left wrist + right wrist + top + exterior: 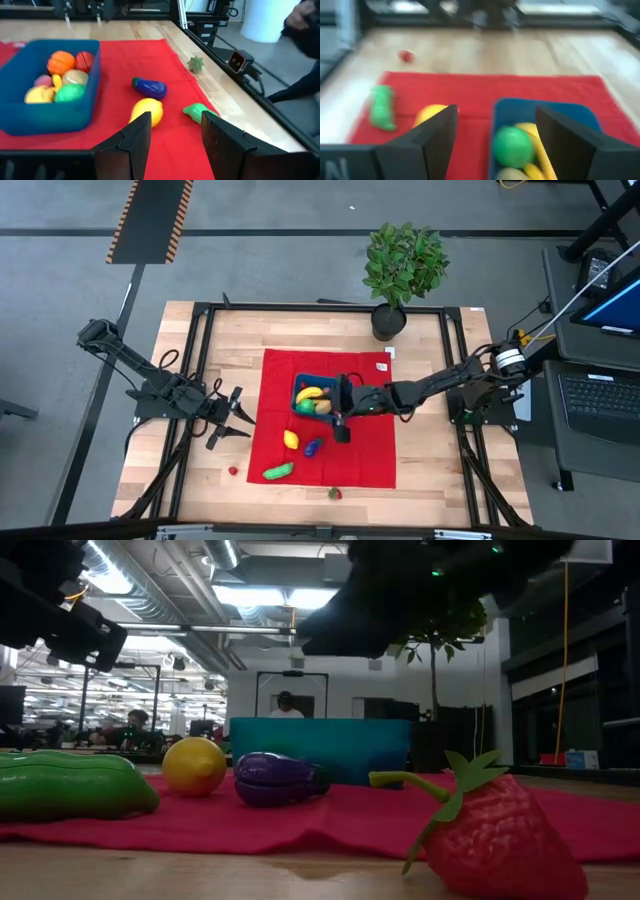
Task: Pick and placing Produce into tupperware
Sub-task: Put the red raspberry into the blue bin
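right gripper released and empty at the tupperware edge; left gripper released beside the red cloth.

right claw over tupperware rim — blocks right side | left approach open
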Motion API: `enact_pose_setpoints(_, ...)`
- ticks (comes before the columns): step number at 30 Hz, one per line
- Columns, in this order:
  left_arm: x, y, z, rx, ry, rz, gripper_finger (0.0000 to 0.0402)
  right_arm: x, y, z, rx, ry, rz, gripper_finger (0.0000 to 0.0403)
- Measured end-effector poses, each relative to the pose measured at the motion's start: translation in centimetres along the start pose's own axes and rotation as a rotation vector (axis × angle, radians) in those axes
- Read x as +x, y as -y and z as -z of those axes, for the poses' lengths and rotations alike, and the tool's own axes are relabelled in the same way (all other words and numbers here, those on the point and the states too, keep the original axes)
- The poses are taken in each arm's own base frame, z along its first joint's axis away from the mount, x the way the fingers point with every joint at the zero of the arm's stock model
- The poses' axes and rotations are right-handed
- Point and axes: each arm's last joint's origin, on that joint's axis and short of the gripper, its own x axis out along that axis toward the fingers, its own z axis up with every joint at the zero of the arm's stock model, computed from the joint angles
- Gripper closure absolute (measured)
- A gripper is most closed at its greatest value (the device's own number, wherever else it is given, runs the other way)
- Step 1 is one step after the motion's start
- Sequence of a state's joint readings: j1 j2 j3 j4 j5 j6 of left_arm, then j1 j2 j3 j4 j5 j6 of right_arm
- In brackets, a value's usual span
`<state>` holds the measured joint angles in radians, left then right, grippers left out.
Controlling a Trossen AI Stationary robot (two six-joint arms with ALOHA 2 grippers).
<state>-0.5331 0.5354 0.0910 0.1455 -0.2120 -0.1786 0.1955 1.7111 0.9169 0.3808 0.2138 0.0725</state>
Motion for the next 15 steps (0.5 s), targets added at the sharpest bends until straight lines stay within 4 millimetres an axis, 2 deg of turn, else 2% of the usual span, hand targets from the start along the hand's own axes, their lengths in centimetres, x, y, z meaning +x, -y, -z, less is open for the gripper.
enact_pose_setpoints(3, 0.0, 0.0, -0.1, -0.060, 0.006, 0.011, 0.0239, -0.6, 0.0, 1.1, 0.010, 0.072, -0.078, 0.0136)
enact_pose_setpoints(8, 0.0, 0.1, -0.3, -0.081, 0.027, 0.024, 0.0237, -1.0, 0.2, 2.9, 0.049, 0.069, -0.091, 0.0136)
enact_pose_setpoints(15, 0.0, 0.1, -0.3, -0.082, 0.027, 0.018, 0.0189, -1.1, 0.1, 2.6, 0.029, 0.104, -0.094, 0.0136)
